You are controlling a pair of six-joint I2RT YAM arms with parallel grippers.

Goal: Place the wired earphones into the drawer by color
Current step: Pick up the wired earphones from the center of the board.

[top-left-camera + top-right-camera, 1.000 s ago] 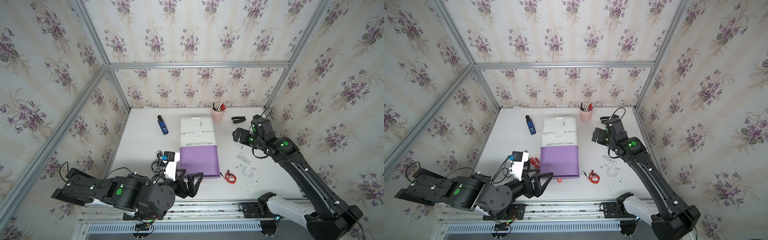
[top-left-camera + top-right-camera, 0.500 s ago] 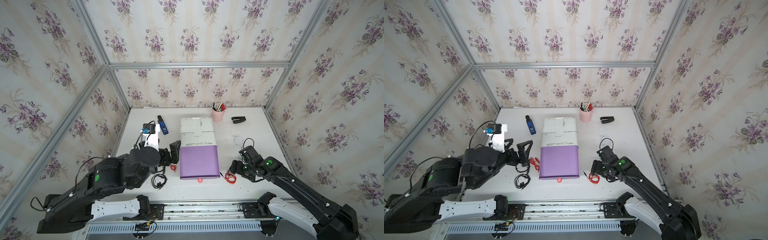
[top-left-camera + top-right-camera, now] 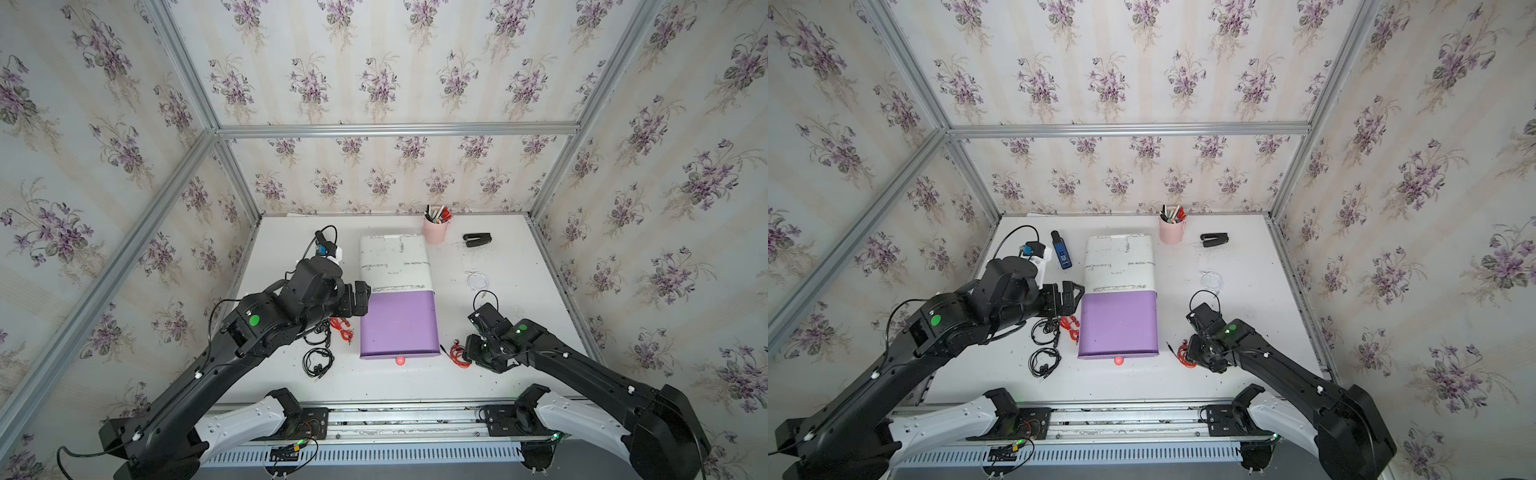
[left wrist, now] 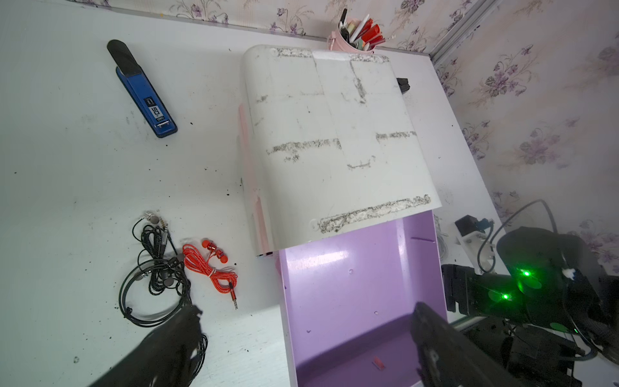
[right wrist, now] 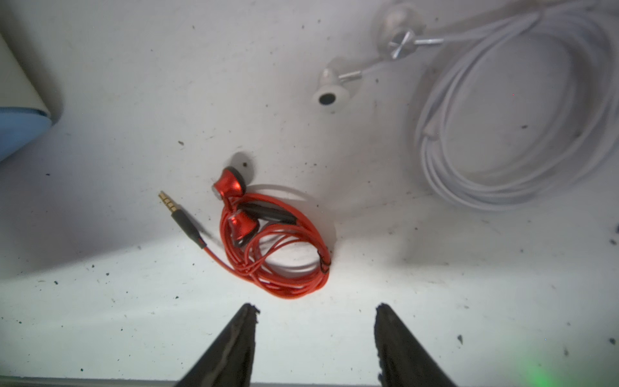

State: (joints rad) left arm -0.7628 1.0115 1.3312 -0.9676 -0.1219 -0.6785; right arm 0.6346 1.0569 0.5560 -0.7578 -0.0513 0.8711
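Right gripper (image 5: 315,310) is low over the table, jaws apart with nothing between them. The red earphones (image 5: 274,248) lie just ahead of the tips, right of the open purple drawer (image 3: 399,324) at its near end. It looks lined up to pinch the coil (a tied bundle, should lift whole). White earphones (image 5: 516,117) sit farther back on the right. Left gripper (image 4: 306,308) is spread wide and empty by the drawer's left edge. Black earphones (image 4: 157,268) and another red set (image 4: 211,268) lie to its left.

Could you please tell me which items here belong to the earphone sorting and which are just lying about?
Job: red earphones, black earphones, white earphones, drawer.
Lying about: blue stapler, black stapler, pen cup.
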